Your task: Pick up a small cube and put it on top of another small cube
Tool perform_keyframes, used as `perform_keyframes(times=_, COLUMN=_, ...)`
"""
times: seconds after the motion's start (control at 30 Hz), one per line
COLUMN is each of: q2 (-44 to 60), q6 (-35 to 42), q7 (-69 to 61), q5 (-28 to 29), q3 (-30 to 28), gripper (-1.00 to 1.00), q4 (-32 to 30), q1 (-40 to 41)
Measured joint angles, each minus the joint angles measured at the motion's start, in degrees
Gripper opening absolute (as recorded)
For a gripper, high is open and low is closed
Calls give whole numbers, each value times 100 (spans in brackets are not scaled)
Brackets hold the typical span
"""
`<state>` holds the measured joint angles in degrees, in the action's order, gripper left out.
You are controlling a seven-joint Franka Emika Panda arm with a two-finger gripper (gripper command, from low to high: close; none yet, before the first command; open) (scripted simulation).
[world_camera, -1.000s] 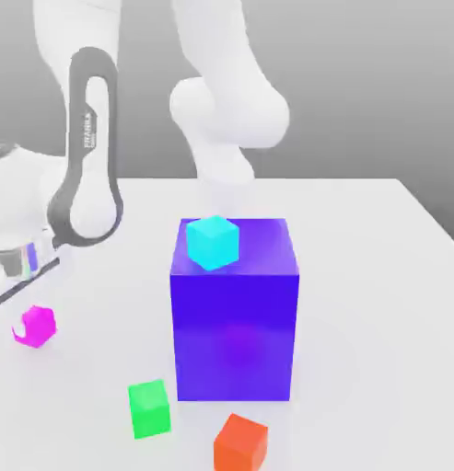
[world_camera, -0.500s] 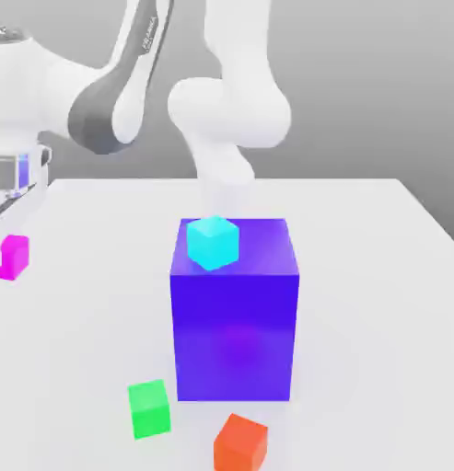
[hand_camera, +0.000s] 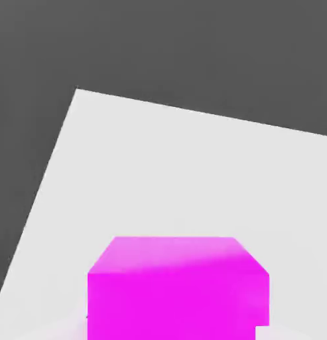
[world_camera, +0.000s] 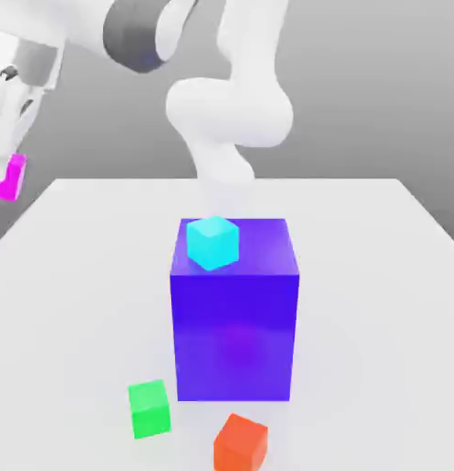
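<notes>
Gripper (world_camera: 7,152) clenched on magenta cube (world_camera: 9,178), high off table (world_camera: 359,239); cyan cube (world_camera: 213,242) atop blue block (world_camera: 235,322).

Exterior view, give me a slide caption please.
Claw carries the magenta cube high at the exterior view's left; cyan cube sits atop the blue block.

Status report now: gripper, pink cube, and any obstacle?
Gripper shut on magenta cube, high above the table at the exterior view's left. Cyan cube sits atop the large blue block. Nothing in the way.
</notes>
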<state>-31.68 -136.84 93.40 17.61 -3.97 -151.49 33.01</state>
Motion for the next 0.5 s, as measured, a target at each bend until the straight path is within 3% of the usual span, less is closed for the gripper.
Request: perform_keyframes(times=0.5, q2=124, q6=-223, q7=-1681, q5=-616, q3=-616, gripper=-100, q4=-62, q1=-717)
